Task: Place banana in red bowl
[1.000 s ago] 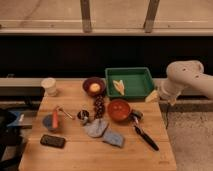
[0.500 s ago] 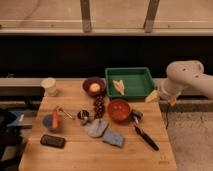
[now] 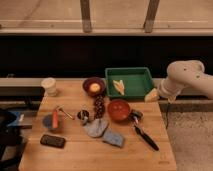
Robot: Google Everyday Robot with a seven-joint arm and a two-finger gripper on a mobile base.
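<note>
At the right side of the worktop (image 3: 75,155) the claw (image 3: 152,95) hangs just beside the near right corner of the green tray (image 3: 145,75); it is spread open. Nearest lie a dark flat block (image 3: 52,141), two grey-blue cloths (image 3: 114,138) and a black-handled tool (image 3: 145,137). Further back, in the middle, stands the red bowl (image 3: 119,110). Behind it, the banana (image 3: 119,86) lies inside the green tray, and to the left a dark maroon bowl (image 3: 94,86) holds a yellowish ball.
</note>
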